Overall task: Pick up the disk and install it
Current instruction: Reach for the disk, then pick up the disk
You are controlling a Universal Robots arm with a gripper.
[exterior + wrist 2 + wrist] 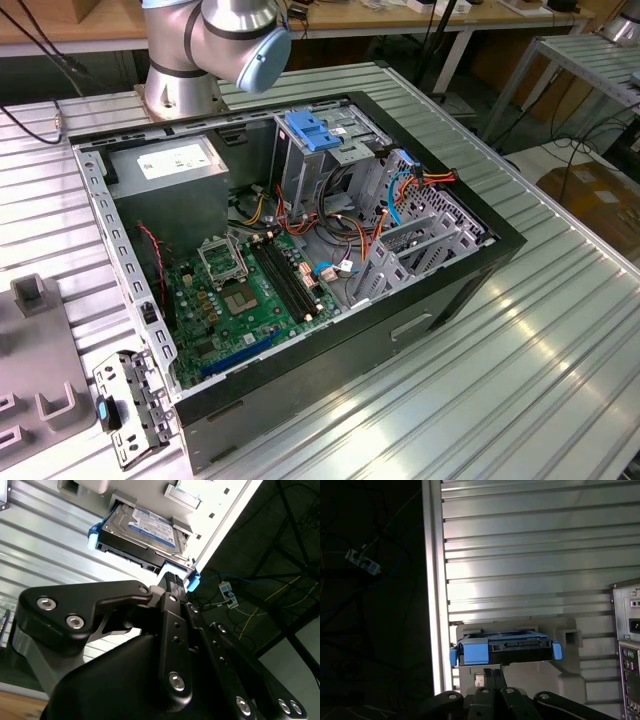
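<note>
Black angular tool [172, 580], flat blue-framed disk [142, 530]

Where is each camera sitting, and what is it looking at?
Exterior view: off the arm, looking down into the open computer case; the arm's silver-and-blue joint shows.
First wrist view: on the arm, facing the disk end-on in its grey holder; the gripper shows.
Second wrist view: on the arm, facing the disk on its labelled side; the gripper shows.
Both wrist views share the disk, the gripper near it, and the ribbed table.
</note>
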